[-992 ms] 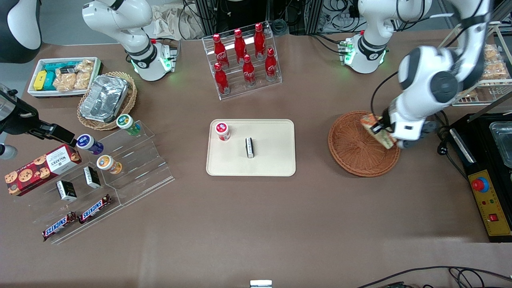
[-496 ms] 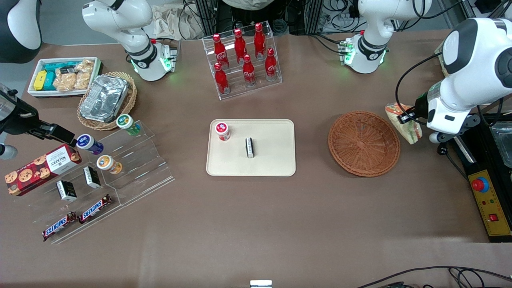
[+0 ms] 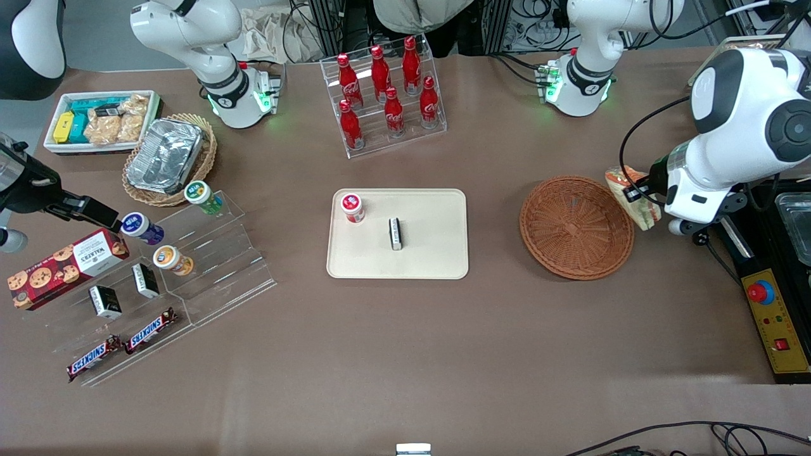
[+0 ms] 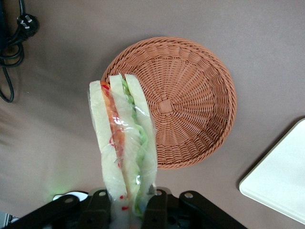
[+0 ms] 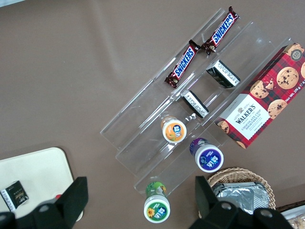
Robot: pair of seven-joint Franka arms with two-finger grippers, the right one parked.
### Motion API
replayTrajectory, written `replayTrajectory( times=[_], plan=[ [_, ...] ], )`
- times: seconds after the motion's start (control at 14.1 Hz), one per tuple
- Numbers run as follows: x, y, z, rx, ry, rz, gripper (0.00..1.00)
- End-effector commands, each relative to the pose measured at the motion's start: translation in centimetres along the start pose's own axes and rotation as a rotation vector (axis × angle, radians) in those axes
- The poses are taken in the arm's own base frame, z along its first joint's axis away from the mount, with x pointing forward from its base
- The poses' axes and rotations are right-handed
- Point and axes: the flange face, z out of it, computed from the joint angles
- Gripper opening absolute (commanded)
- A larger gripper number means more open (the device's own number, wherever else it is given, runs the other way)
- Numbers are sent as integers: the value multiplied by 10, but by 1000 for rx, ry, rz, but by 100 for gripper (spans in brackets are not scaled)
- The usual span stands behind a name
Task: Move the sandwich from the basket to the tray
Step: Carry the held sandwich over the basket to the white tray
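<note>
White bread sandwich [image 3: 632,206] [image 4: 125,143], wrapped in clear film, is clamped upright in the gripper [image 3: 641,193] [image 4: 126,200], jaws closed on its base. It hangs at three o'clock of the wicker basket [image 3: 575,227] [image 4: 190,100], farther out than at first. The tray [image 3: 437,253] [image 4: 281,183] is partly cut off in the wrist view.

Rough woven wicker basket [image 4: 190,95], glossy clear film on sandwich [image 4: 124,143], smooth matt plastic tray [image 3: 431,253]
</note>
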Motion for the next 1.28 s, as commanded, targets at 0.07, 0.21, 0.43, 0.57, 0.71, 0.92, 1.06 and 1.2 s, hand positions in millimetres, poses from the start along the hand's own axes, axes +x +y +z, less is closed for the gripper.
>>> replayTrajectory(
  times=[0.07,0.21,0.43,0.57,0.71,0.92,1.06,1.2],
  plan=[
    [-2,1,-16,-15,18,20,0],
    [-6,8,-35,-27,44,34,0],
    [-22,20,-45,-20,49,58,0],
    [-39,41,-44,-9,54,76,0],
    [-59,67,-42,2,64,35,0],
    [-88,107,-44,14,88,81,0],
    [-110,129,-37,27,89,131,0],
    [-131,155,-22,46,79,134,0]
  ],
)
